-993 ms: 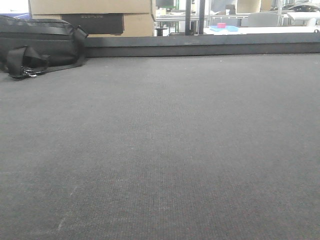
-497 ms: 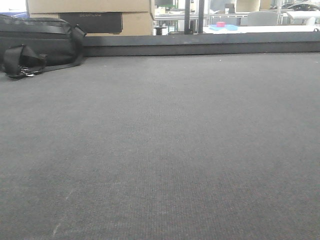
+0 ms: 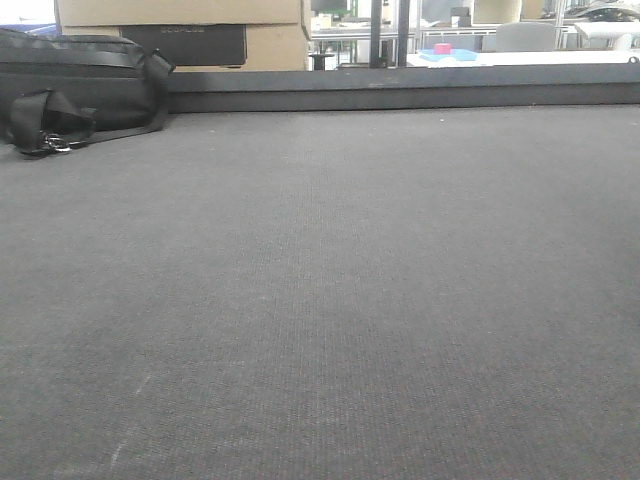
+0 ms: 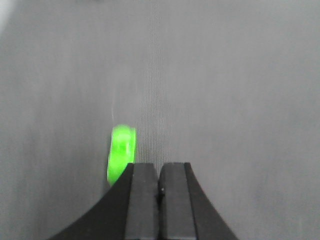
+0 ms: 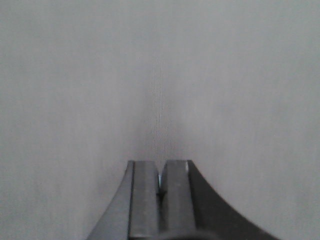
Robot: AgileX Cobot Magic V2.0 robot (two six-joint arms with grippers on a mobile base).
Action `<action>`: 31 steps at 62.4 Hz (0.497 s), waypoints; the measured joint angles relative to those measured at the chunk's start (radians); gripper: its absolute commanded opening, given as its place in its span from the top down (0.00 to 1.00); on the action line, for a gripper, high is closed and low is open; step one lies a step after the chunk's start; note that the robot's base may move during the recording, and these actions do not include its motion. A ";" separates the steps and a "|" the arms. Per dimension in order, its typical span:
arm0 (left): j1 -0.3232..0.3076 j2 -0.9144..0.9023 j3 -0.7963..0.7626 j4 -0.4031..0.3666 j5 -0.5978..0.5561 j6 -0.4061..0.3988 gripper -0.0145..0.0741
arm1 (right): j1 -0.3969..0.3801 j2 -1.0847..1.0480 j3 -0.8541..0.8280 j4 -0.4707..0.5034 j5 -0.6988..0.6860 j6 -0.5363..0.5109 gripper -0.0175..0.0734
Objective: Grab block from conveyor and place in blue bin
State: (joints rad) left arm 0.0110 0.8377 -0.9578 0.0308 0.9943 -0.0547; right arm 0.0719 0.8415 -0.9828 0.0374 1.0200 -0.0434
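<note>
The conveyor [image 3: 330,280] is a wide dark grey woven belt that fills the front view, and neither gripper shows there. In the left wrist view a bright green block [image 4: 121,152], blurred, lies on the belt [image 4: 225,100]. It sits just ahead and to the left of my left gripper [image 4: 159,165], and the left finger hides its lower end. That gripper is shut, pads together, with nothing between them. My right gripper [image 5: 160,162] is also shut and empty over bare belt [image 5: 160,75]. The blue bin is out of view.
A low dark rim [image 3: 400,97] runs along the belt's far edge. A black bag with straps [image 3: 70,85] lies at the far left, with cardboard boxes [image 3: 180,25] behind it. Small blue and pink items [image 3: 447,52] sit on a distant white table.
The front view has shifted slightly, so the bag and far rim sit a little higher in frame than a second ago. A dark shadow has come in at the right edge of the belt.
</note>
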 measured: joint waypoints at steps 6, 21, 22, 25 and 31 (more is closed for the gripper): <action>0.000 0.096 -0.045 -0.011 0.043 0.000 0.96 | 0.000 0.105 -0.035 0.012 0.081 0.000 0.99; 0.000 0.245 -0.060 -0.037 0.055 0.000 0.96 | 0.000 0.274 -0.044 0.046 0.193 0.000 0.99; 0.000 0.250 -0.060 -0.037 0.057 0.000 0.96 | 0.000 0.282 -0.044 0.046 0.192 0.000 0.99; 0.000 0.265 -0.060 -0.039 0.059 0.000 0.96 | 0.000 0.304 -0.044 0.046 0.195 0.000 0.99; 0.000 0.286 -0.060 -0.039 0.063 0.000 0.96 | 0.000 0.344 -0.044 0.046 0.197 0.000 0.99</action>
State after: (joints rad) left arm 0.0110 1.1238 -1.0183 -0.0077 1.0574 -0.0547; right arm 0.0719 1.1851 -1.0265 0.0837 1.2168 -0.0434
